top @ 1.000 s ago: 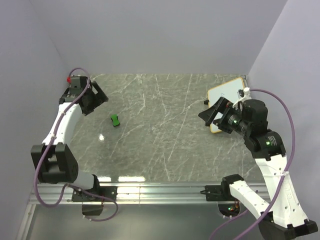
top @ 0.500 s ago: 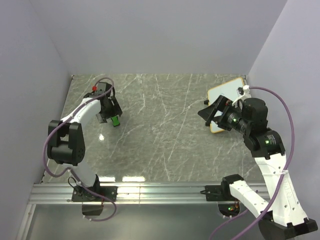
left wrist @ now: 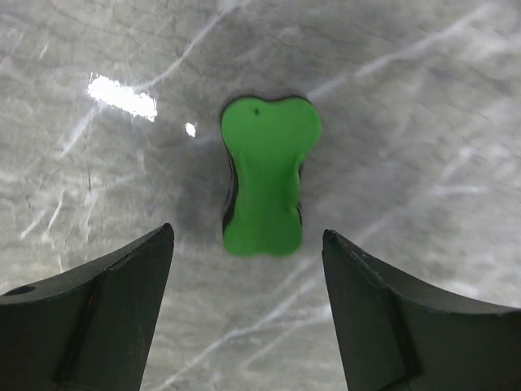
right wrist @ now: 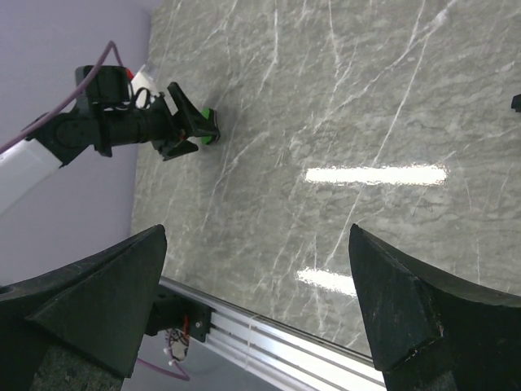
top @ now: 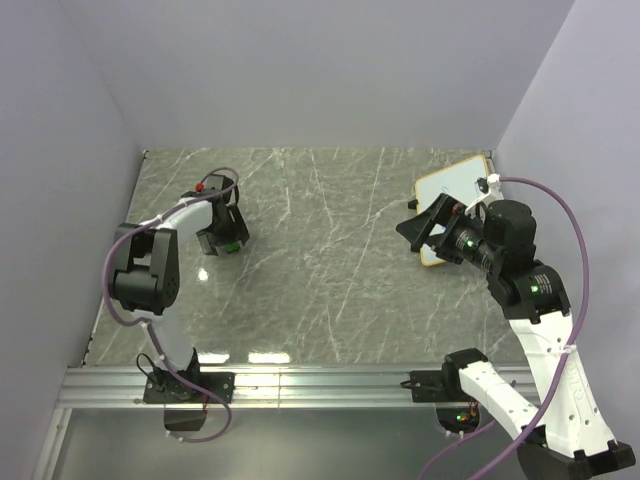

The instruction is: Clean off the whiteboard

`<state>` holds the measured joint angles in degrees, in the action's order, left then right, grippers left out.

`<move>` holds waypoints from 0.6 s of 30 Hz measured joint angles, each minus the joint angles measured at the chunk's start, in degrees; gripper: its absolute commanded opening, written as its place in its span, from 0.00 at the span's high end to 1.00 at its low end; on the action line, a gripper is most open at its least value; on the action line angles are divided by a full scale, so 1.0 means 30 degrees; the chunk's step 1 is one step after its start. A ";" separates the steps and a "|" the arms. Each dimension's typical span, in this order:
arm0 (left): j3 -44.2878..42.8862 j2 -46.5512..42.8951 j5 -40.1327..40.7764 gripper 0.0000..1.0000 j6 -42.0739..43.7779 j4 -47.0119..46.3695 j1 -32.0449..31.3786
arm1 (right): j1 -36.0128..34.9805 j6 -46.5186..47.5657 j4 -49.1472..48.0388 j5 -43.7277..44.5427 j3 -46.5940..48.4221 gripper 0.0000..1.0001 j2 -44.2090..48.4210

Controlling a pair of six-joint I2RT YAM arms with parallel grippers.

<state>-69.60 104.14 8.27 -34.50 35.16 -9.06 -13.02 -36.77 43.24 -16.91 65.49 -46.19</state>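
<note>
- Left gripper (left wrist: 247, 273): jaws apart, straddling the small green bone-shaped eraser block (left wrist: 267, 186) (no contact visible).
- Lower squarely, then close across the eraser's narrow waist.
- Orange-framed white rectangular whiteboard (top: 455, 185): well right of the eraser, apparently beneath the wide-open right gripper (top: 422, 228).

- The marble table (top: 330, 260) is bare through the middle — free passage, 9 to 3 o'clock.
- 9 o'clock: green eraser (left wrist: 264, 175) between the left gripper's (left wrist: 246, 244) spread fingers, gaps either side.
- 2 o'clock: whiteboard (top: 450, 185) fills the corner — walls (top: 545, 100) close.
</note>
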 measured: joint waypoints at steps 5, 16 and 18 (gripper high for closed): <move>-0.0627 0.1173 0.0379 0.28 0.0277 -0.0022 0.0000 | 0.0000 0.0000 0.0000 0.0146 0.0000 0.00 0.0022; -0.0699 0.1326 0.0627 0.54 0.0321 -0.0641 0.0007 | 0.0007 0.0095 0.0000 0.0379 -0.0015 0.00 -0.0189; -0.0882 0.1464 0.0750 0.63 0.0379 -0.0612 0.0007 | 0.0000 0.0117 0.0000 0.0408 -0.0015 0.00 -0.0306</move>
<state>-72.25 108.53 10.52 -33.36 33.32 -9.04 -13.02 -36.42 43.24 -15.68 65.45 -47.11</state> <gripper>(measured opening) 0.437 0.996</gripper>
